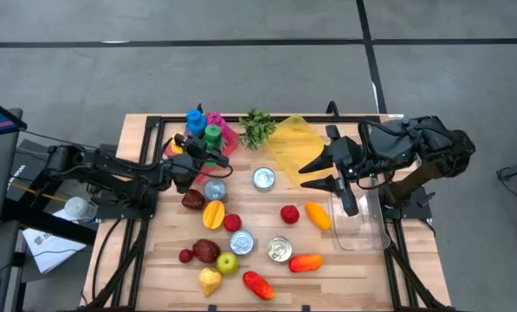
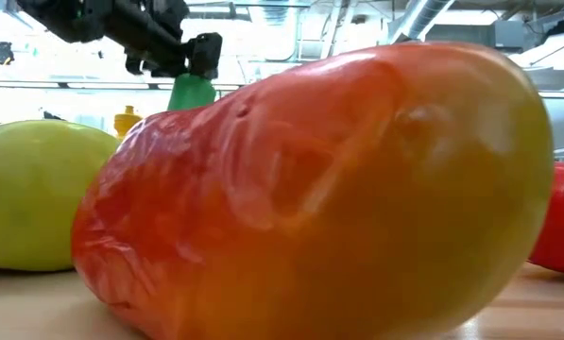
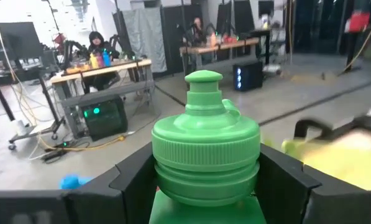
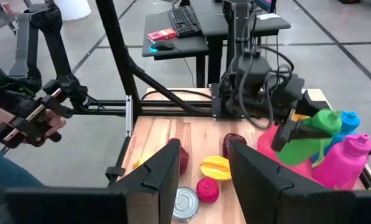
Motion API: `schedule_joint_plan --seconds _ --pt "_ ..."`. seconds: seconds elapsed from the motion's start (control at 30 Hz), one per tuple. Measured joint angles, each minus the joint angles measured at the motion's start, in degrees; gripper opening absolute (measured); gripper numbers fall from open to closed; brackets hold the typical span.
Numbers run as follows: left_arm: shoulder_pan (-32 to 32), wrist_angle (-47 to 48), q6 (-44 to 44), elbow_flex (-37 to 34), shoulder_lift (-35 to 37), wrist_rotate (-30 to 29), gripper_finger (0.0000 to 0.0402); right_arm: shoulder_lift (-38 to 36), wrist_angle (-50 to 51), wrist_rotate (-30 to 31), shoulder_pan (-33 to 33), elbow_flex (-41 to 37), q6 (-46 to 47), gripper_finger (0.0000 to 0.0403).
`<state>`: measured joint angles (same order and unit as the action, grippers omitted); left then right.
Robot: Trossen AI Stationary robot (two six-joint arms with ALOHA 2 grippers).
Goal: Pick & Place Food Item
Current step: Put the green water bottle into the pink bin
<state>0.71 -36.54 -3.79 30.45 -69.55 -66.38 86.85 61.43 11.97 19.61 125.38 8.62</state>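
At the table's left, the left gripper (image 1: 208, 149) reaches toward the back edge, its 2 dark fingers (image 3: 132, 177) pressed against either side of the ribbed cap of a green plastic squeeze bottle (image 3: 205, 155), which it has hold of just below the spout. The green bottle (image 1: 212, 134) stands among a blue bottle (image 1: 195, 119) and a pink bottle (image 4: 347, 163) at the rear of the wooden table (image 1: 145, 251). Just in front of that gripper lie a dark red fruit (image 1: 193, 199), a silver tin can (image 1: 215, 190) and a yellow-orange mango slice (image 1: 213, 214).

Toward the middle sit a leafy green bunch (image 1: 256, 127), a second tin (image 1: 263, 178), a red tomato (image 1: 289, 213), 2 more tins (image 1: 242, 242) and a green apple (image 1: 228, 262). A long red-and-orange pepper (image 2: 310, 189) fills the low view, with the apple beside it.

On the right, a yellow mesh bag (image 1: 291, 143) lies at the back. The right gripper (image 1: 323, 172) hovers beside it above the table, its fingers (image 4: 163, 171) partly open with nothing between them. A clear plastic container (image 1: 358, 221) rests under that arm, an orange carrot-like piece (image 1: 318, 214) touching its left side.
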Motion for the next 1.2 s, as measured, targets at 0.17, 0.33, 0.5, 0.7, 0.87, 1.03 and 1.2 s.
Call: schedule_joint_plan --seconds 0.17,0.33,0.5,0.7,0.87,1.03,1.2 --pt "0.0 -5.8 -0.3 -3.5 0.2 -1.6 0.0204 0.0 0.2 0.0 0.7 0.0 0.0 0.0134" --pt "0.0 -12.3 -0.8 -6.9 0.2 -1.4 0.0214 0.0 0.4 0.0 0.7 0.0 0.8 0.0134" --pt "0.0 -17.0 -7.1 -8.1 0.1 -0.9 0.0211 0.0 1.6 -0.1 0.6 0.0 1.5 0.0134" --pt "2.2 -19.9 -10.6 -8.1 0.1 3.5 0.0206 0.0 1.6 -0.1 0.6 0.0 1.5 0.0134" --pt "4.5 -20.1 -10.4 -8.2 -0.8 4.1 0.0212 0.0 1.6 -0.1 0.6 0.0 1.5 0.0134" --pt "4.9 -20.3 -7.9 -8.1 -4.0 6.7 0.0205 0.0 1.6 -0.1 0.6 0.0 2.2 0.0134" --pt "4.9 -22.3 -7.9 -8.1 -6.6 5.9 0.0213 0.0 1.6 -0.1 0.6 0.0 3.4 0.0134"
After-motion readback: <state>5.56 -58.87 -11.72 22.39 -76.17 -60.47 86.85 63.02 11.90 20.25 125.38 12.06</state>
